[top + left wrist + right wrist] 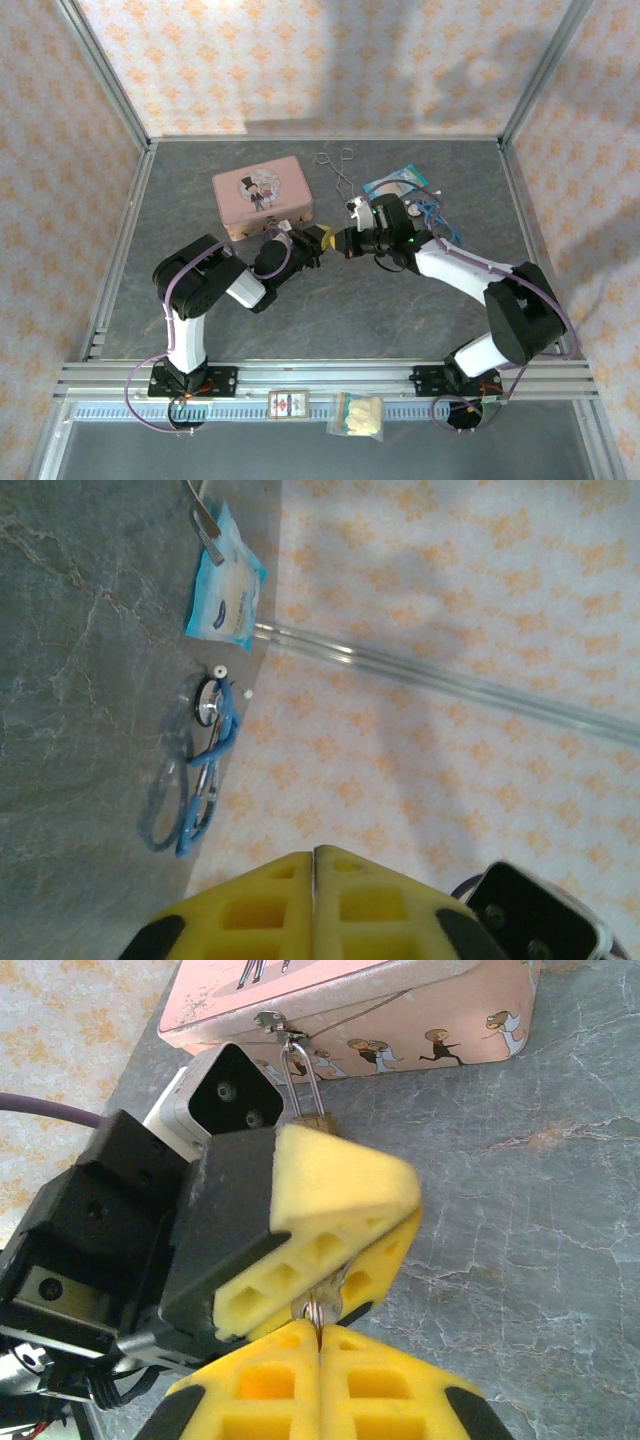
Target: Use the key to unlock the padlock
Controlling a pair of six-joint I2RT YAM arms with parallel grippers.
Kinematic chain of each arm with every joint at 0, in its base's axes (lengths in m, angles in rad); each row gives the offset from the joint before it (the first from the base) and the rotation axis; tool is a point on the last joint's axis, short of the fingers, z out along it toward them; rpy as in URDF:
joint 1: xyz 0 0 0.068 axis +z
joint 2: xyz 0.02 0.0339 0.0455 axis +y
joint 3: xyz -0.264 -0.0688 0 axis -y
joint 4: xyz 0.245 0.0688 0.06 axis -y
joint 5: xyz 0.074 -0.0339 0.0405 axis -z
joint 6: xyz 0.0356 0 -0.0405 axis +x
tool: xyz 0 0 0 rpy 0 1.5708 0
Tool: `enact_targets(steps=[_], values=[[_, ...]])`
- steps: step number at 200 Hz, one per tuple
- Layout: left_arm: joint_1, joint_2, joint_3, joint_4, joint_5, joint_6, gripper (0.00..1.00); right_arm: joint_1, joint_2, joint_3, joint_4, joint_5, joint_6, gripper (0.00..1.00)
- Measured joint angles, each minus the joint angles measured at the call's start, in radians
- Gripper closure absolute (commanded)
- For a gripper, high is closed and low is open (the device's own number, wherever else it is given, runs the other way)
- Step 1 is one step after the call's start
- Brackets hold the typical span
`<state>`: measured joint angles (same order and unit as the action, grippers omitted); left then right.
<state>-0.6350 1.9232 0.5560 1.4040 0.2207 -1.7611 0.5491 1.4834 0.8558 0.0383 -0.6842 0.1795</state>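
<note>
Right wrist: left gripper [400,1222] across padlock [316,1120], tin [380,1010] beyond

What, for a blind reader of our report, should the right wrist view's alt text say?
The right gripper, shut, pinches a small silver key just below the left gripper, whose closed yellow fingers partly cover the brass padlock hanging from the pink tin on a grey table.

A dark grey, marble-veined table [330,310] sits boxed in by walls [330,60] papered cream with small orange flower motifs. Silver metal posts [105,70] rise slanting from the table's far corners. A ribbed aluminium rail [330,378] runs along its near edge. Soft light throws blurred grey shadows [470,75] across the back wall.
</note>
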Motion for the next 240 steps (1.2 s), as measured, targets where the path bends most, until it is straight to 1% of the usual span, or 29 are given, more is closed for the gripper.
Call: enact_targets(steps=[59,69,78,93,106,117,143,159,174,207,240], values=[[0.0,0.002,0.001,0.0,0.002,0.016,0.99,-0.009,-0.003,0.0,-0.013,0.004,-0.019,1.0],[0.0,0.002,0.003,0.0,0.004,0.024,1.0,-0.014,-0.004,0.0,-0.019,0.004,-0.023,1.0],[0.0,-0.001,0.005,-0.001,0.006,0.035,1.0,-0.018,-0.005,0.0,-0.023,0.004,-0.023,0.92],[0.0,-0.017,0.006,-0.01,0.007,0.069,1.0,-0.021,-0.009,0.0,-0.022,0.003,-0.018,0.74],[0.0,-0.048,0.007,-0.035,0.007,0.12,1.0,-0.027,-0.019,-0.001,-0.014,0.001,0.001,0.66],[0.0,-0.08,0.01,-0.059,0.004,0.17,1.0,-0.035,-0.036,-0.008,0.01,-0.008,0.014,0.62],[0.0,-0.179,0.034,-0.138,-0.002,0.332,1.0,-0.073,-0.097,-0.06,0.103,-0.062,0.081,0.59],[0.0,-0.235,0.053,-0.176,-0.004,0.437,1.0,-0.104,-0.126,-0.117,0.208,-0.124,0.154,0.58],[0.001,-0.267,0.061,-0.182,-0.002,0.507,1.0,-0.122,-0.129,-0.163,0.315,-0.182,0.22,0.58],[0.003,-0.273,0.065,-0.174,0.017,0.586,1.0,-0.124,-0.128,-0.21,0.495,-0.279,0.33,0.58],[0.003,-0.261,0.065,-0.144,0.048,0.609,1.0,-0.124,-0.126,-0.213,0.621,-0.313,0.387,0.59]])
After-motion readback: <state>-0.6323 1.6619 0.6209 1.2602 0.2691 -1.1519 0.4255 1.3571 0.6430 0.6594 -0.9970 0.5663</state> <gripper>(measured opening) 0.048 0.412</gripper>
